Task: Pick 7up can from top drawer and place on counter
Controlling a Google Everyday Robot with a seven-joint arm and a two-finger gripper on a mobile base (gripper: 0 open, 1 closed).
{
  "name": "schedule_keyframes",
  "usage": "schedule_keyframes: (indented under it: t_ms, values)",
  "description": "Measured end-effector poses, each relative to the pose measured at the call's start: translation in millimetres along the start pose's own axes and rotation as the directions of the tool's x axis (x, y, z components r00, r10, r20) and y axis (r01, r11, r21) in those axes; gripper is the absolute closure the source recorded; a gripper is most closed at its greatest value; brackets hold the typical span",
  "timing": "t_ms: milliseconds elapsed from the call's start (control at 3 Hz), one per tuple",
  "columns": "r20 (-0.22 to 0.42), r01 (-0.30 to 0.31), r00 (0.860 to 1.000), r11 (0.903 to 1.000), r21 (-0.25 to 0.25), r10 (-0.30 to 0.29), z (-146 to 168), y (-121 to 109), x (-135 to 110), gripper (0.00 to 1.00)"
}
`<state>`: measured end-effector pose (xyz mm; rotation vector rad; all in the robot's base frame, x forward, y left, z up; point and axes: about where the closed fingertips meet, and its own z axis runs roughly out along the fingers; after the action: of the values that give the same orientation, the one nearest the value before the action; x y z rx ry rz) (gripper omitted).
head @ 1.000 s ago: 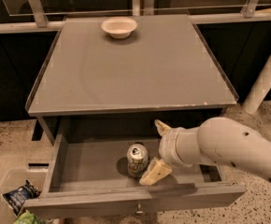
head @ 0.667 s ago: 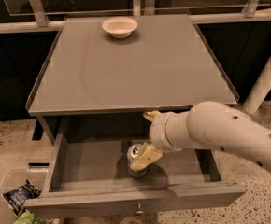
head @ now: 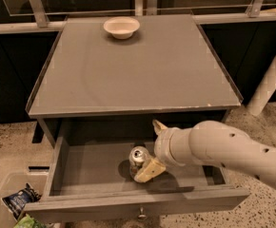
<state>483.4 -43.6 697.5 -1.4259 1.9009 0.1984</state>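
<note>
Speckled floor and dark cabinets lay around one grey bench (head: 142,75), and below its near edge the top drawer (head: 57,167) stood pulled out.

One tool (head: 148,150) was in the drawer, at the end of the pale arm (head: 223,148) that reached in from the right. Its two fingers (head: 147,171) were spread apart and not closed on anything: one pointed up toward the underside of the bench, the other lay low, just beside the near right side of the 7up can (head: 139,156). I could not tell if that low finger touched the can.

Compared with one second before, the arm had shifted to the left, so the tool was closer to the can. The can itself had stayed almost at the same place, on the drawer floor near the middle, with the shiny top visible. It seemed to lean a little, but this was not sure. I judged that the approach was nearly done while the grasp was not yet made, so lifting and placing were both left.

Counting outward: one can, one open drawer with one small metal knob (head: 141,216), one bench, and one white bowl (head: 122,26) at its far edge, well apart from the can. At the near left there was one clear bin (head: 0,186) with some packets in it.
</note>
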Motion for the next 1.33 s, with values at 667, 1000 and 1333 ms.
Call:
schedule_keyframes:
  t_ms: [667, 1000, 1333]
  values:
    - [-0.091, -0.023, 0.996, 0.9989, -0.040, 0.019, 36, 45, 51, 0.00]
    - [-0.091, -0.023, 0.996, 0.9989, -0.040, 0.019, 36, 44, 51, 0.00]
    - [-0.037, 0.045, 0.998, 0.9974, -0.056, -0.047, 49, 64, 17, 0.00]
